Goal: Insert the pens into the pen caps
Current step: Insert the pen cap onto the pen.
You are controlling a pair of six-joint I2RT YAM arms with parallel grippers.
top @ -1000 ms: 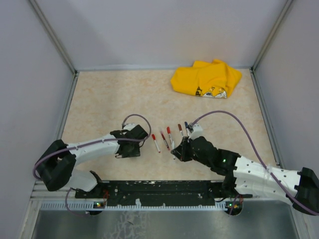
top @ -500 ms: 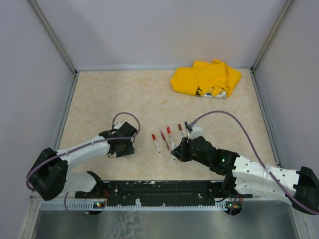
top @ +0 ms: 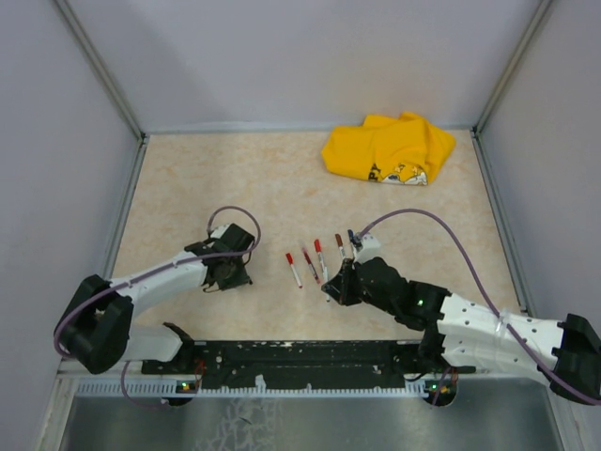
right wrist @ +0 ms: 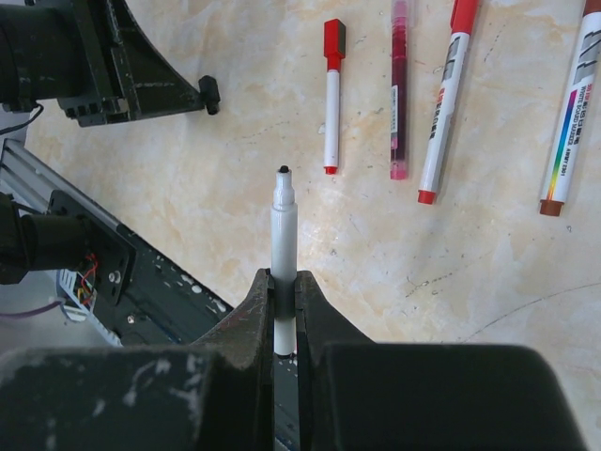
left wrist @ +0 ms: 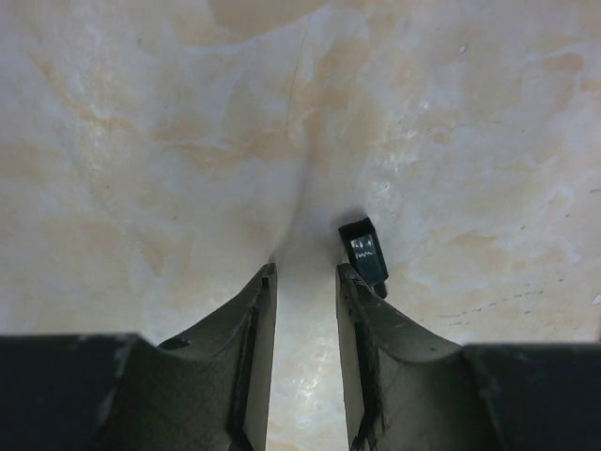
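A row of pens [top: 321,260] lies on the table [top: 207,178], cloth [top: 390,148] behind them

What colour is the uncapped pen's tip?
Black; the white-barrelled uncapped pen shows best in the right wrist view.

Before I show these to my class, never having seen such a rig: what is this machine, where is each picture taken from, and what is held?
These are two robot arms bolted at the near edge of a table, each ending in a two-finger gripper. The wide picture looks down from above and behind them. The other two come from cameras on the wrists, so each shows its own gripper up close. On the table lie a row of marker pens and, farther back, a crumpled yellow cloth. The right gripper is shut on an uncapped white pen with a black tip. The left gripper is open and holds nothing. A small black cap lies just beside it, not between the jaws.
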